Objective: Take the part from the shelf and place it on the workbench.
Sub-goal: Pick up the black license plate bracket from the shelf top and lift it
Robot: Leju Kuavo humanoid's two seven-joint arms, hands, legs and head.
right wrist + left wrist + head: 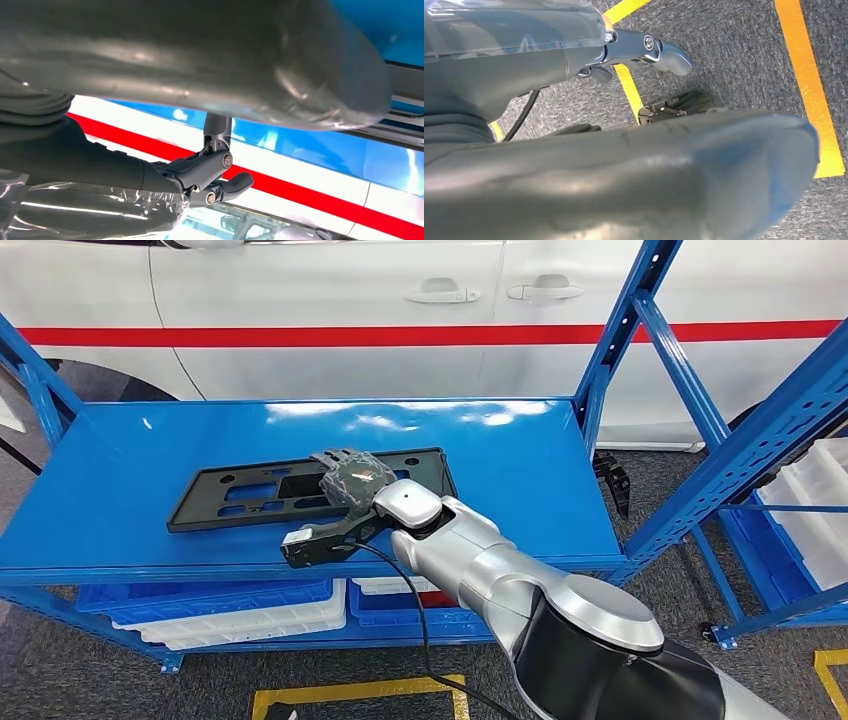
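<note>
Reaching over the blue shelf [120, 480], my right hand [352, 478] is over the flat black plastic part [230, 495] lying there; I cannot tell whether its fingers grip it.

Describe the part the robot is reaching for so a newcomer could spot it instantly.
Find the blue shelf in front of the white car. Flat on its top surface lies the black part, a long plate with cut-out holes, under the right hand. Nothing else on that surface is black.

Right hand [210, 175] before red stripe [310, 192].
</note>
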